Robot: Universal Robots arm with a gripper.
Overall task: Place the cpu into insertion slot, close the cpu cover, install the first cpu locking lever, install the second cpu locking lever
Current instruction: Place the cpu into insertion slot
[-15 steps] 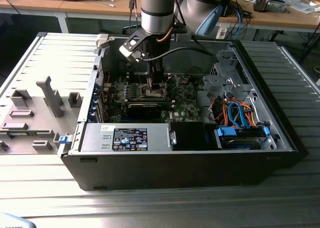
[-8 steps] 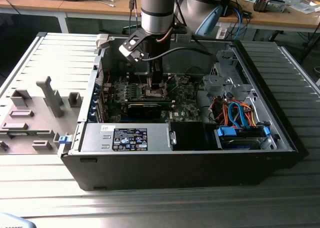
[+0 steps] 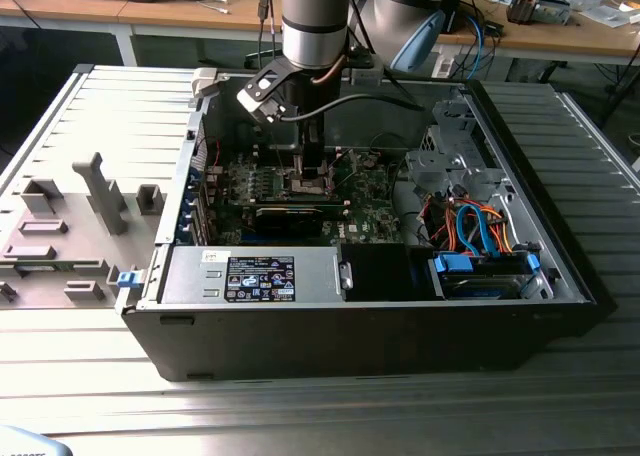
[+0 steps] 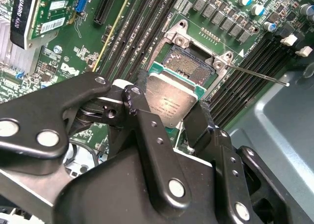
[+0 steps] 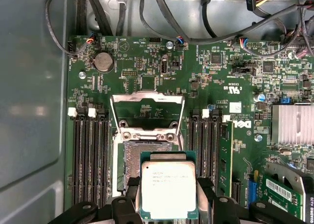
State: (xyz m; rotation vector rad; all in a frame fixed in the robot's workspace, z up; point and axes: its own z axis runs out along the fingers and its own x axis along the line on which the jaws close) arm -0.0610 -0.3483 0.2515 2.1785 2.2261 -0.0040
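Observation:
My gripper (image 3: 312, 172) hangs low inside the open computer case, over the green motherboard (image 3: 375, 216). It is shut on the cpu (image 5: 168, 189), a flat silver-topped chip clamped by its edges between two black fingers (image 5: 130, 185). The cpu (image 4: 171, 98) hovers partly over the insertion slot (image 5: 140, 157), shifted toward one side, so part of the dark socket (image 4: 189, 62) stays uncovered. The cpu cover (image 5: 147, 98), a silvery frame, stands swung open beyond the slot. One thin wire locking lever (image 4: 255, 74) sticks out beside the socket.
Black memory slots (image 5: 91, 157) flank the socket on both sides. A long black expansion card (image 3: 290, 217) and a finned heat sink (image 5: 293, 123) lie close by. Cables (image 3: 480, 226) and drive bays fill the exterior view's right. A grey fixture tray (image 3: 70, 226) sits outside the case.

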